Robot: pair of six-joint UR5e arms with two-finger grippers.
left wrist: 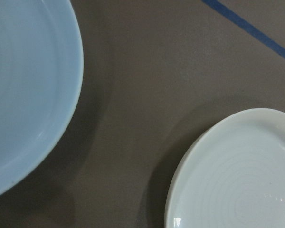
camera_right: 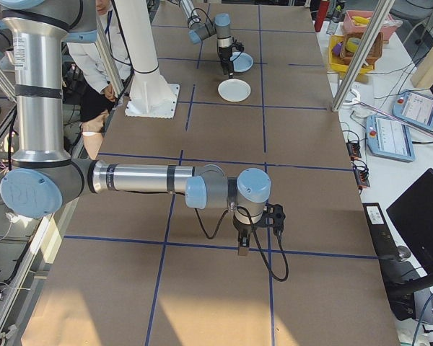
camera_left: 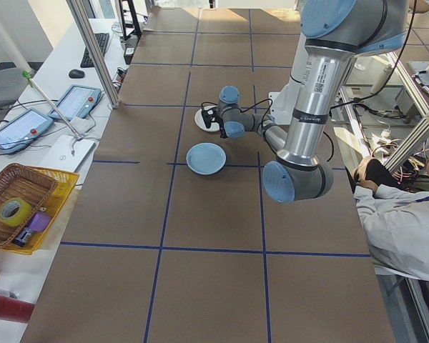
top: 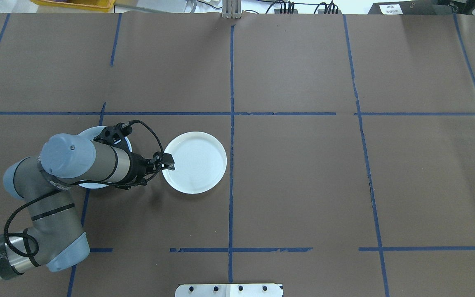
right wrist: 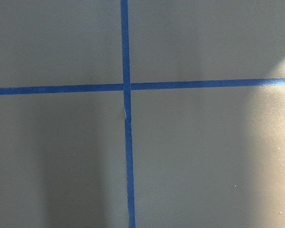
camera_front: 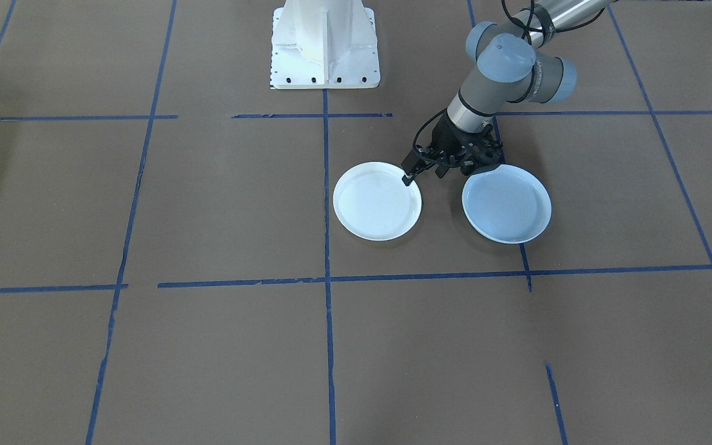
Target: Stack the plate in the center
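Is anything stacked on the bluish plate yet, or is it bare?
Nothing lies on the bluish plate; its inside shows bare. The left gripper sits beside it, at the white plate's rim. The overhead view hides much of it under the arm.

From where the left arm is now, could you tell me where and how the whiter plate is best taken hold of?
Probably by its raised rim, on the edge facing the bluish plate. The whiter plate lies flat on the table, so only the rim offers a pinch: one finger inside, one outside, coming from above. The left hand sits at that edge.
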